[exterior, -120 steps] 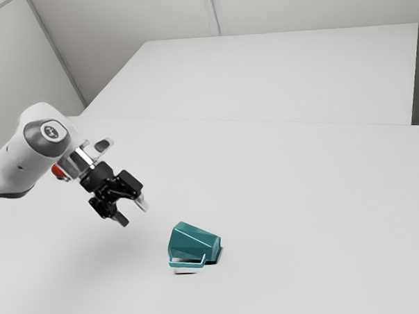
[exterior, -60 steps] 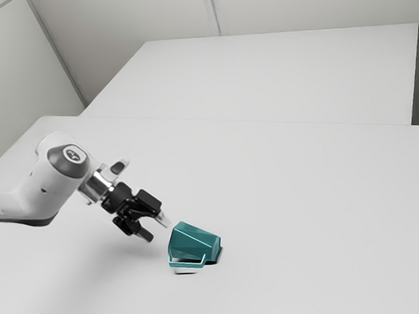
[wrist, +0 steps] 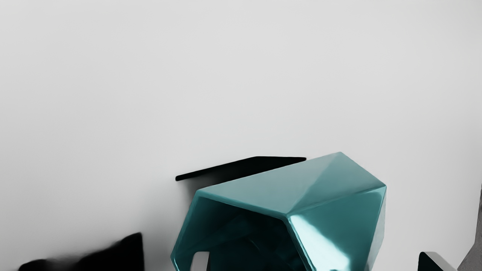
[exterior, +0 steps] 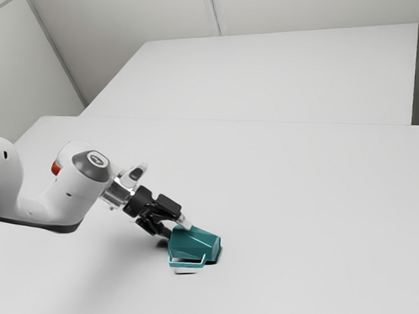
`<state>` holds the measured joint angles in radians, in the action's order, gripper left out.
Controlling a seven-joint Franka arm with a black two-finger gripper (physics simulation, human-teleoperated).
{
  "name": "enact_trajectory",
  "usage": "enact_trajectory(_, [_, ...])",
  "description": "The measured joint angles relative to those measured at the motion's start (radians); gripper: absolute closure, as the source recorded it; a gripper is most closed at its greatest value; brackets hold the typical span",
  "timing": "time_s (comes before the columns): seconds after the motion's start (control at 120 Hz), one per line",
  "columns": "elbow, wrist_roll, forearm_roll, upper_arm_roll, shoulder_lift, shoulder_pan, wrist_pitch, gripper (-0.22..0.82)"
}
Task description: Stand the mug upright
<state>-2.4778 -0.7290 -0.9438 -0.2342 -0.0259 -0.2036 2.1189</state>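
My gripper point(exterior: 176, 231) is low over the table at the open end of the teal mug point(exterior: 194, 244), which lies on its side with its handle toward the exterior view's near edge. In the wrist view the gripper point(wrist: 314, 261) stands open, its fingertips wide apart. One fingertip point(wrist: 200, 261) shows in front of the mouth of the mug point(wrist: 331, 214), and the other is outside, beyond the mug's wall. Whether either finger touches the mug I cannot tell.
The white table point(exterior: 301, 188) spreads around the mug. Behind it, a raised-looking white surface point(exterior: 282, 77) reaches back toward the pale walls. Dark shadows lie beside the mug in the wrist view.
My gripper has moved down and toward the exterior view's right, from above the table to the mug's open end. The mug has not moved.
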Motion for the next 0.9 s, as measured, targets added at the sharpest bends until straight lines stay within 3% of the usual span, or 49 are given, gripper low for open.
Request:
enact_trajectory(0.6, [-0.026,-0.075,-0.123,0.016,0.012,-0.001,-0.029,0.01])
enact_trajectory(0.9, [-0.031,-0.099,-0.157,0.016,0.018,0.003,-0.04,0.15])
